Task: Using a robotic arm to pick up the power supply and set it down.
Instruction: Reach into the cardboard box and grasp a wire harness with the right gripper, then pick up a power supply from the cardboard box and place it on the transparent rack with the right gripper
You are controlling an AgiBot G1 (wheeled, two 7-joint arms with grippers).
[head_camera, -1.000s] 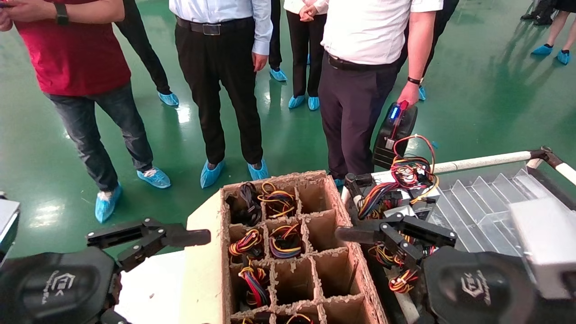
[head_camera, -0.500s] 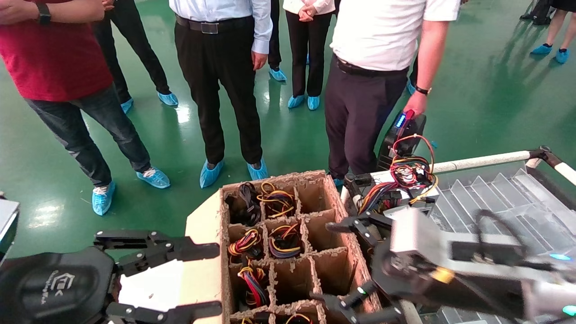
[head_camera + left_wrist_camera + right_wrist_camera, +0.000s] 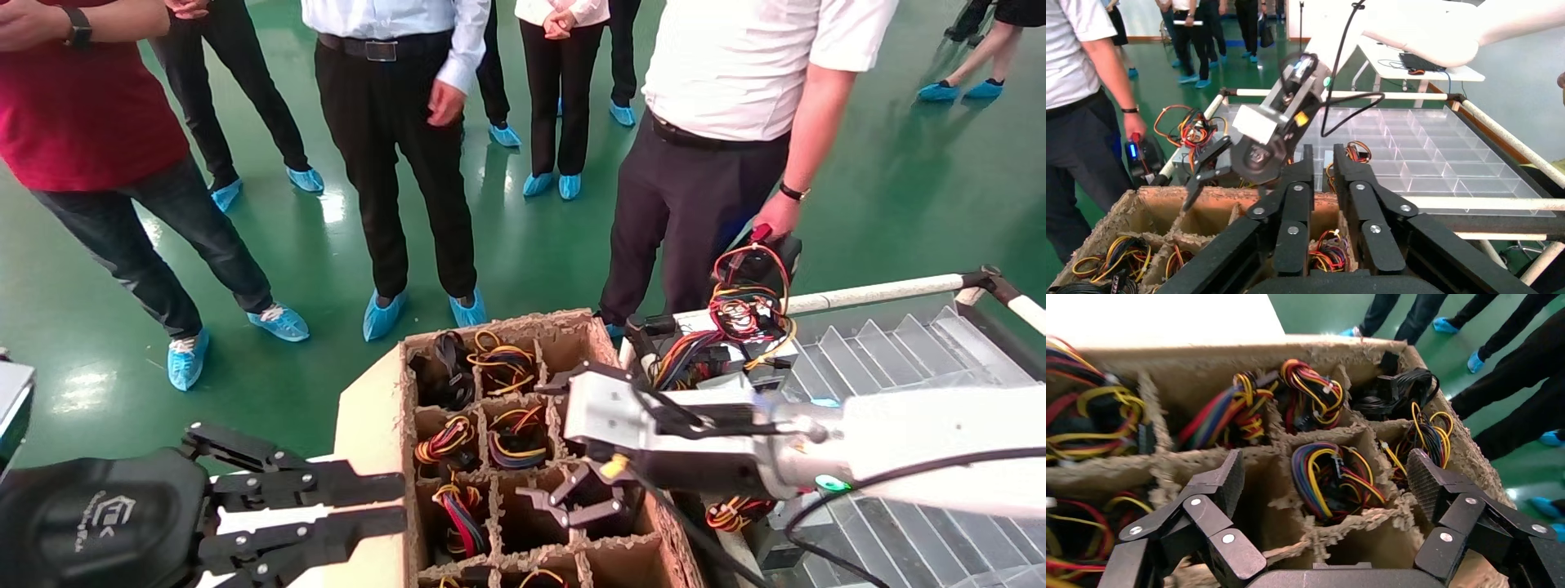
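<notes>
A brown cardboard box (image 3: 507,322) with paper dividers holds power supplies. Only their looped red, yellow and black wires (image 3: 518,437) show above the compartments. One more grey power supply (image 3: 730,380) with a wire bundle sits at the far left corner of the clear tray (image 3: 899,359). The white robotic arm (image 3: 915,445) reaches across the box from the right. Its right gripper (image 3: 564,505) is open and points down over the compartments. In the right wrist view the right gripper (image 3: 1326,474) frames a blue-yellow-red wire bundle (image 3: 1333,478) and touches nothing. My left gripper (image 3: 392,502) hovers at the box's left edge, narrowly open and empty.
Several people in blue shoe covers stand on the green floor beyond the box. One man (image 3: 735,122) holds a black handheld device (image 3: 764,257) close to the tray's corner. White rails (image 3: 882,291) frame the clear divided tray. A white sheet (image 3: 368,416) lies left of the box.
The right arm swung left from the tray side to over the box, gripper now pointing down and open. The left gripper's fingers narrowed after spreading wide. The man with the device shifted right.
</notes>
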